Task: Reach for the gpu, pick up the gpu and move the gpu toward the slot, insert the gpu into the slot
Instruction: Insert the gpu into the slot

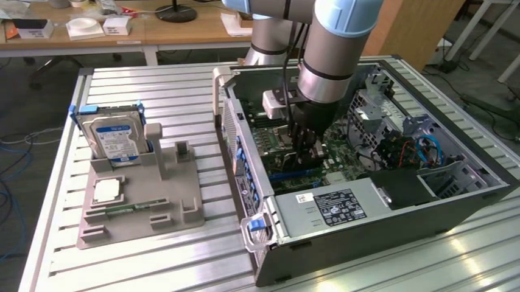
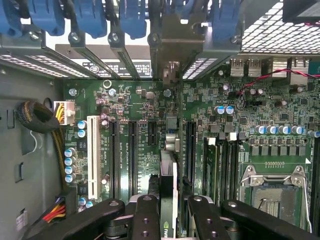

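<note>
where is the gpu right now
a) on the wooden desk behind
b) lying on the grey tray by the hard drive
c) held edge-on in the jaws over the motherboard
c: the wrist view shows the gpu edge-on between the gripper jaws, above the motherboard.

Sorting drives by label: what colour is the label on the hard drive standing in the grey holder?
Blue, on the hard drive; clearest in the exterior view.

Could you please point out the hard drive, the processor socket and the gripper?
Blue-labelled silver hard drive [image 1: 114, 137]: exterior view, its label.
Square silver processor socket [image 2: 274, 192]: wrist view, its metal frame.
Black gripper [image 1: 305, 149]: exterior view, between fingertips.
</note>
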Robot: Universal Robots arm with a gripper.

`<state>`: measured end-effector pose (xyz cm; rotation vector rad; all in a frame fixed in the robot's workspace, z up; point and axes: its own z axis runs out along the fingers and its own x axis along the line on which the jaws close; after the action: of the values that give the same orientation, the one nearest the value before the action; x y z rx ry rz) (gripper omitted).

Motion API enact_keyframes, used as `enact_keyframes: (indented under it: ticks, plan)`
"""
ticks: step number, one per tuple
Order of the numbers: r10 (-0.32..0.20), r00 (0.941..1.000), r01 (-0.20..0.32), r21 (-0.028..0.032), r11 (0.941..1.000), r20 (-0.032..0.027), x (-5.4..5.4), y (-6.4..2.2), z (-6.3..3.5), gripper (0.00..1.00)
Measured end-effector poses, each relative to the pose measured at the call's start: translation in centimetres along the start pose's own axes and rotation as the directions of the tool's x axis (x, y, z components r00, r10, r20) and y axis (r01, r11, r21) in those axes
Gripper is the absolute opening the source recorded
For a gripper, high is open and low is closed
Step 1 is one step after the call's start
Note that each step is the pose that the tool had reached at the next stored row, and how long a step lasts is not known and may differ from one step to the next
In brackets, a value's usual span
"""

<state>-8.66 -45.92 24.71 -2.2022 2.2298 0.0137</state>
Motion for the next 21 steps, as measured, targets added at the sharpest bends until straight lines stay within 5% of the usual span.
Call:
enact_keyframes:
  ticks: [21]
  plan:
    - [0.0,1.0,0.0,-0.0013,1.0,0.0,0.0,0.01,1.22,0.27]
